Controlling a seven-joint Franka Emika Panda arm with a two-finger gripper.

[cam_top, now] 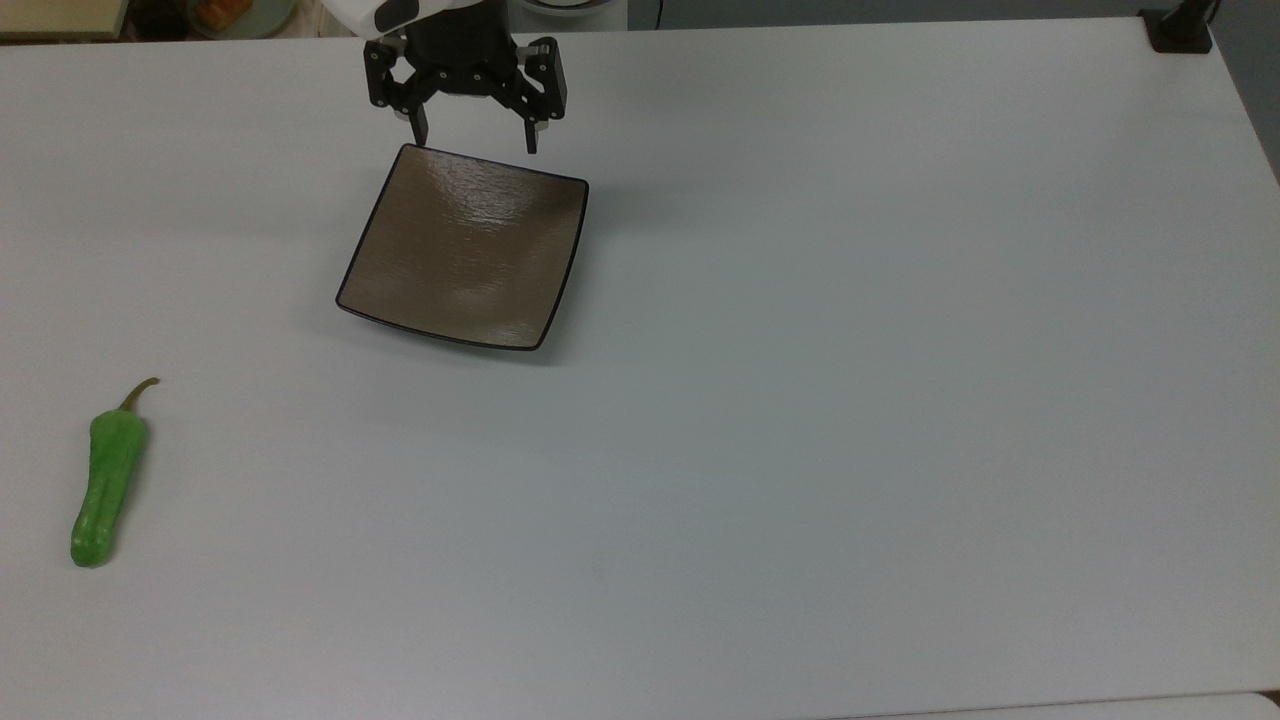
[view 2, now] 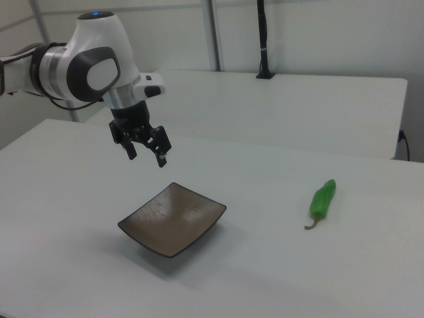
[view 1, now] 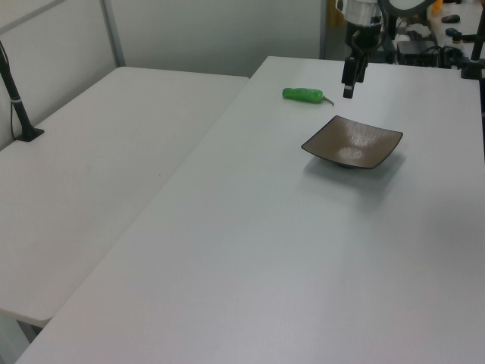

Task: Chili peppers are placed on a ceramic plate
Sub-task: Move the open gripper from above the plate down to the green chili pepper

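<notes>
- My gripper (cam_top: 476, 138) hangs in the air with its two black fingers (cam_top: 420, 122) spread apart and nothing between them; I see the gap plainly in the top view and the right view (view 2: 146, 155).
- In the left view the gripper (view 1: 351, 87) points straight down, its tips clear of the table (cam_top: 800, 400).
- The ceramic plate (cam_top: 465, 245) lies flat on the white table, just below the fingertips in the top view; the tips line up with the plate's near-arm edge, not touching it.
- In the right view the plate (view 2: 173, 218) sits below and slightly to the right of the gripper, bare inside.
- The chili pepper (cam_top: 107, 485) lies on the table well apart from the gripper, far toward the top view's lower left, stem (cam_top: 141, 391) pointing toward the top view's top.
- In the right view the pepper (view 2: 322, 199) is far off to the gripper's right, beyond the plate, stem end toward the camera.
- In the left view the pepper (view 1: 303, 95) lies to the left of the gripper, and the plate (view 1: 353, 142) sits below the gripper.
- Pepper and plate are well apart; the pepper touches only the table.
</notes>
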